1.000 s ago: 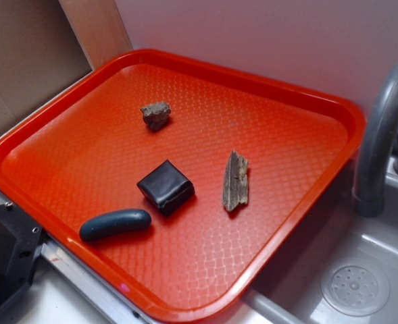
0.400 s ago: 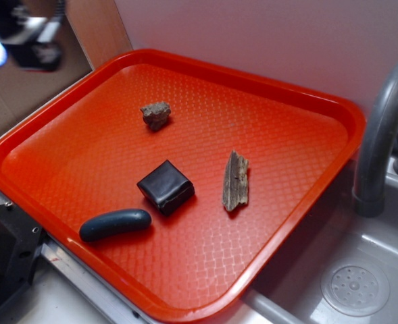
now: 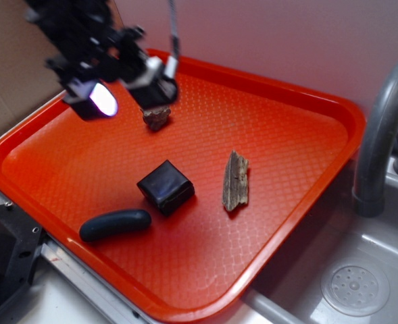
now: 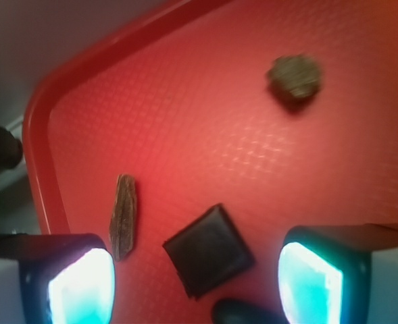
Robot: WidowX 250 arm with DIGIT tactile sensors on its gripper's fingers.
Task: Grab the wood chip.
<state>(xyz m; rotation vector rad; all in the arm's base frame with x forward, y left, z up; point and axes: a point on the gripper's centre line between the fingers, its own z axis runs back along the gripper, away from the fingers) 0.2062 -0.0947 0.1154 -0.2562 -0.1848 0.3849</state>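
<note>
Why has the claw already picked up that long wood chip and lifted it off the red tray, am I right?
Not quite. The claw is empty and open, hovering near the small rock. The wood chip lies untouched on the red tray, beside the black block, as the exterior view shows.

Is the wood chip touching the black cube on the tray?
No. In the exterior view the wood chip lies apart from the black cube, with bare red tray between them.
</note>
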